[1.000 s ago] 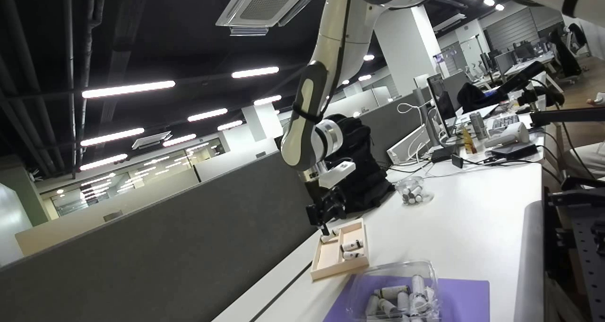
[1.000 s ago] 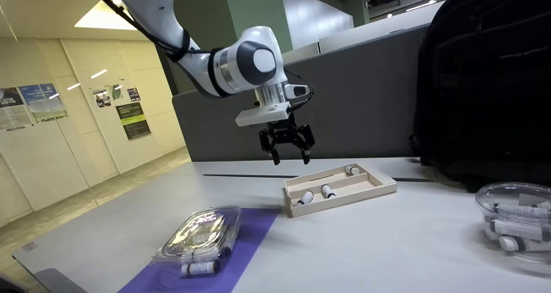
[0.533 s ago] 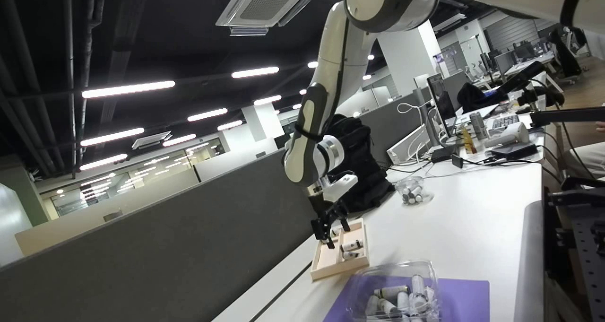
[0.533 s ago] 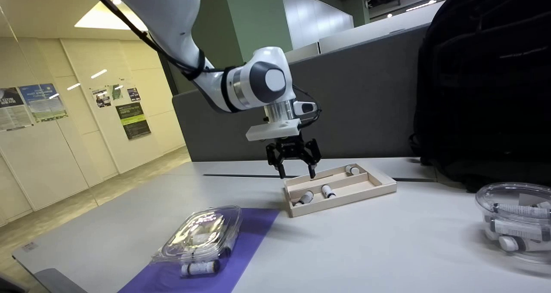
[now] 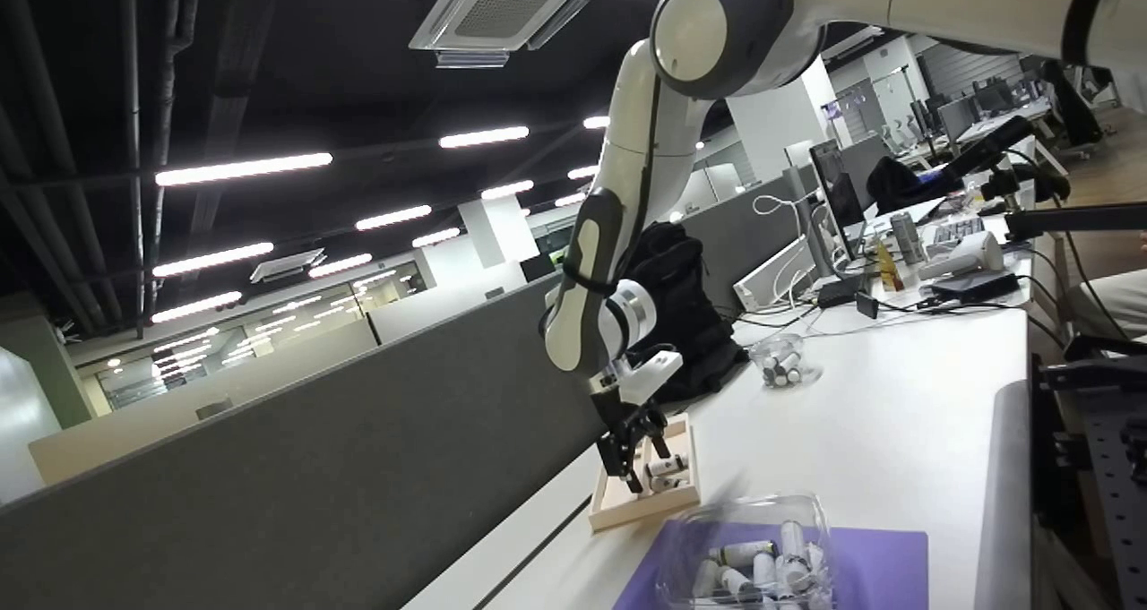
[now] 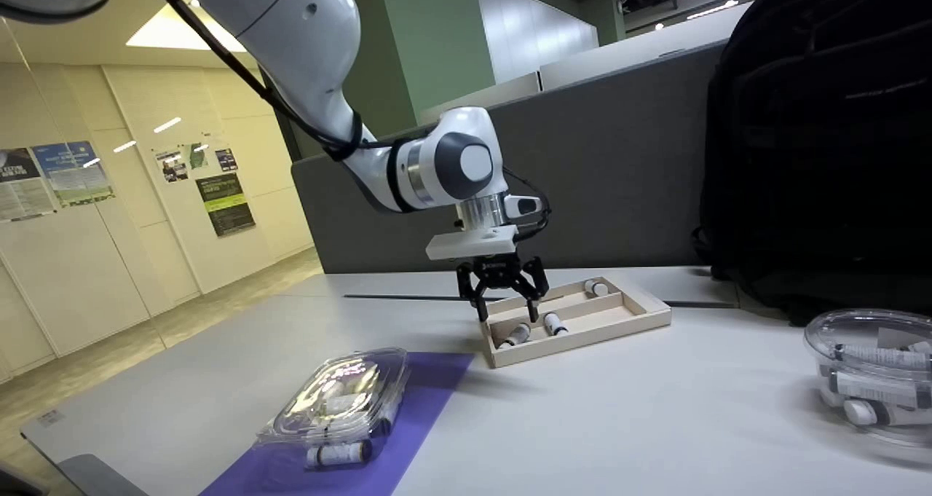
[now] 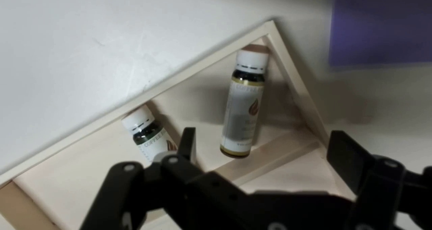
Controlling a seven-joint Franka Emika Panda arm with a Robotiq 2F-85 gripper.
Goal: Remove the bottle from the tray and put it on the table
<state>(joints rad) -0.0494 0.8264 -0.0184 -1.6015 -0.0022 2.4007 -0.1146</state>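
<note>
One bottle (image 7: 242, 111), the likely target, lies in a corner of the tray (image 7: 202, 65) on the white desk (image 6: 619, 408), beneath a claw (image 6: 508, 316) spread wide and gripping nothing; narrowing it before descending should spare the tray's rim and the neighbouring bottle (image 7: 148, 132), with pressure best applied mid-label.

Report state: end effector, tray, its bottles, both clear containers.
End effector: open, gripping nothing
Tray: flat on table
Corner bottle: capped, flat or propped unclear
Middle bottle: capped, lying, partly hidden
Third bottle: lying, cap unclear
Clear box: loaded, closure unclear
Round tub: loaded, lid unclear
</note>
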